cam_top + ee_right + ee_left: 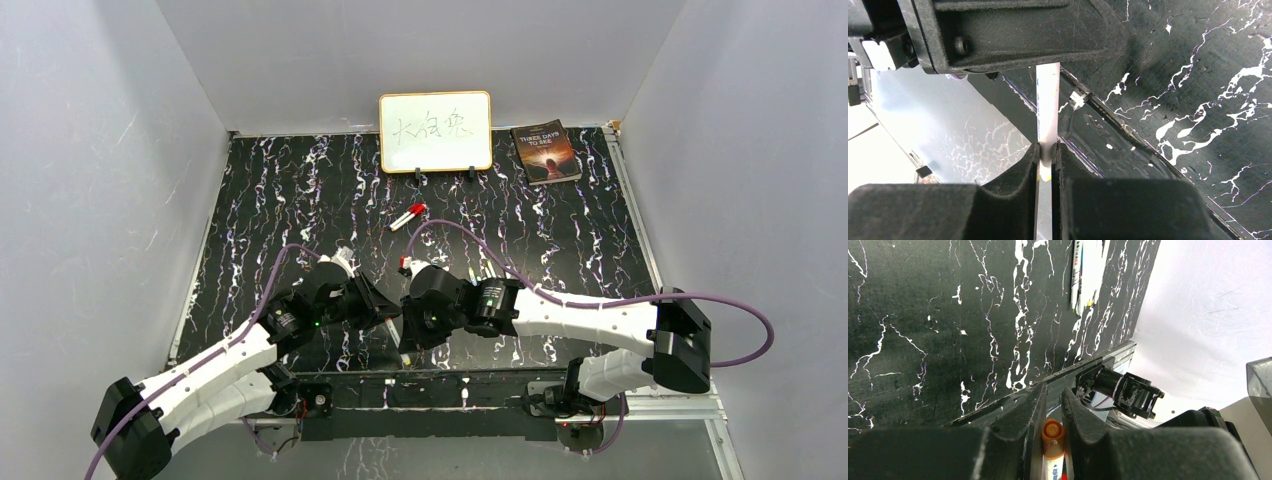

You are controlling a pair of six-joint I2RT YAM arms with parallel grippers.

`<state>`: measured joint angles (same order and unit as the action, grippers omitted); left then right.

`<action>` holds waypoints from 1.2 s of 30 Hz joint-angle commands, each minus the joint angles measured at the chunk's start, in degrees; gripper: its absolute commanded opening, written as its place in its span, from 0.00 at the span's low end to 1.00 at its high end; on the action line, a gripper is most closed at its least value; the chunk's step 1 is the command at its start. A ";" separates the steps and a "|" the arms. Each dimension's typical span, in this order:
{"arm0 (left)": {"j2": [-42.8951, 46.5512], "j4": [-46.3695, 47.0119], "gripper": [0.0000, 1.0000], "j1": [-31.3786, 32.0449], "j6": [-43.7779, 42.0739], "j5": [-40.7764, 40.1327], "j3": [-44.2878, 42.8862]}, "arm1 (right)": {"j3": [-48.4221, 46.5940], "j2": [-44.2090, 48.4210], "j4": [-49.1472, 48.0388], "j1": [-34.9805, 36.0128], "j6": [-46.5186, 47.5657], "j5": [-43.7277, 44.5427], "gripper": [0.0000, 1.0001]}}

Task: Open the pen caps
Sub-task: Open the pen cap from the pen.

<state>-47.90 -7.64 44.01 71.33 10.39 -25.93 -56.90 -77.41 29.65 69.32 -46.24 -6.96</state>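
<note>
One pen [1047, 100] between two end effectors [1054, 397] [1047, 152]

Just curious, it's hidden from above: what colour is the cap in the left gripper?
The cap is orange, clearest in the left wrist view.

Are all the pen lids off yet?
Not yet. The left gripper pinches an orange cap, and the right gripper holds that pen's white barrel; the cap looks still on. A red-capped pen lies waiting. Whether the other pens are done, I can't tell.
</note>
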 commanded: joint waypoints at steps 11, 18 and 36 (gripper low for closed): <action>-0.18 2.35 0.01 0.94 -0.23 1.69 -2.52 | -0.77 0.02 -3.12 0.23 -0.50 2.42 0.33; -1.23 3.68 0.01 1.54 -0.02 1.81 -3.03 | -2.81 -1.39 -2.66 0.20 -0.04 4.19 0.46; -0.26 4.34 0.01 3.41 1.20 0.53 -2.58 | -5.06 -4.51 -6.22 -2.14 -2.19 3.69 0.27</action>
<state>-49.25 -4.51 46.37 71.96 10.26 -26.89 -61.52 -84.01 29.28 68.55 -47.13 -3.01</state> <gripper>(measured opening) 0.138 0.328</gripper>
